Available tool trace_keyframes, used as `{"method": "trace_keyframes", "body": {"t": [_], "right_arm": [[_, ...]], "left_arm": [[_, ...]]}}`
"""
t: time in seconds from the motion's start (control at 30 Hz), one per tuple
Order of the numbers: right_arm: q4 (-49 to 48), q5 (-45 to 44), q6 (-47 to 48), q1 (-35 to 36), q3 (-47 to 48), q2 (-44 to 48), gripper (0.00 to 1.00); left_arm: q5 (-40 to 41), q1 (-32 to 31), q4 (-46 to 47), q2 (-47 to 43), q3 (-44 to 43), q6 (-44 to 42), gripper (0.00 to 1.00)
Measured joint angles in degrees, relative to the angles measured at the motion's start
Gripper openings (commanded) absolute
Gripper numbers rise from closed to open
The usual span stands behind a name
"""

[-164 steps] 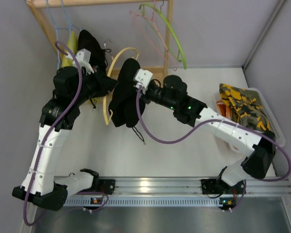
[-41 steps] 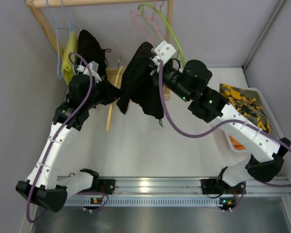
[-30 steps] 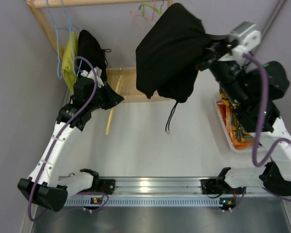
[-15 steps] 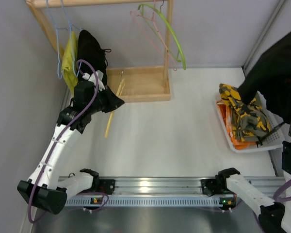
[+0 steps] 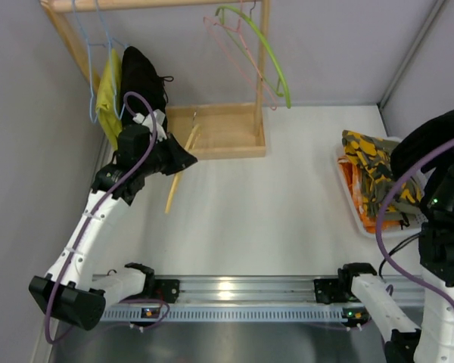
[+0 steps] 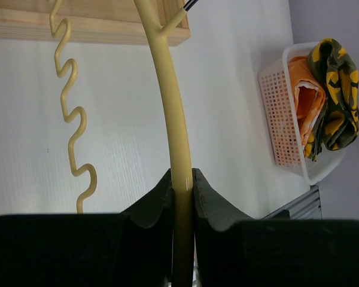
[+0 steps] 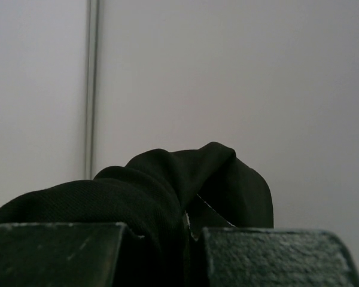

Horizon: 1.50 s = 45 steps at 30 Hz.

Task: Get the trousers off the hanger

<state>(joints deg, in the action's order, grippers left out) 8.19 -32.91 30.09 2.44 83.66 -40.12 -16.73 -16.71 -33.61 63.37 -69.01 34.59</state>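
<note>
Pale table (image 5: 250, 219) spreads beneath both arms. Left claw (image 6: 180, 179) is clamped tight on the hanger (image 6: 170, 101) beside the wooden rack (image 5: 219, 132); right claw (image 7: 188, 230) pinches the trousers (image 7: 161, 185), held up near the basket (image 6: 278, 119).

At 10 o'clock the left hand (image 5: 180, 160) clamps the cream hanger (image 5: 171, 195) above the table (image 5: 272, 219). At 3 o'clock the black trousers (image 5: 439, 140) hang bunched over the basket (image 5: 361, 221) of camouflage cloth (image 5: 374, 170), well apart from the hanger.
</note>
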Motion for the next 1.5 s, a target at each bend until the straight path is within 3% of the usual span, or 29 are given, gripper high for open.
{"method": "trace_keyframes", "body": {"t": [0.4,0.63,0.8,1.03,1.5], "right_arm": [[-3.9,4.7,4.7,-0.7,7.2,-20.4,0.0],[-5.3,14.0,2.0,-9.8,12.0,-34.5,0.0],[-6.0,18.1,-0.3,-13.7,12.7,-39.3,0.0],[-7.3,21.2,-4.1,-15.4,1.0,-32.8,0.0],[-3.8,27.1,-11.3,-29.3,-32.9,-13.9,0.0]], "left_arm": [[-0.4,0.0,0.2,0.3,0.0,0.0,0.0],[-0.4,0.0,0.2,0.3,0.0,0.0,0.0],[-0.4,0.0,0.2,0.3,0.0,0.0,0.0],[-0.3,0.0,0.2,0.3,0.0,-0.1,0.0],[-1.0,0.0,0.2,0.2,-0.4,-0.1,0.0]]}}
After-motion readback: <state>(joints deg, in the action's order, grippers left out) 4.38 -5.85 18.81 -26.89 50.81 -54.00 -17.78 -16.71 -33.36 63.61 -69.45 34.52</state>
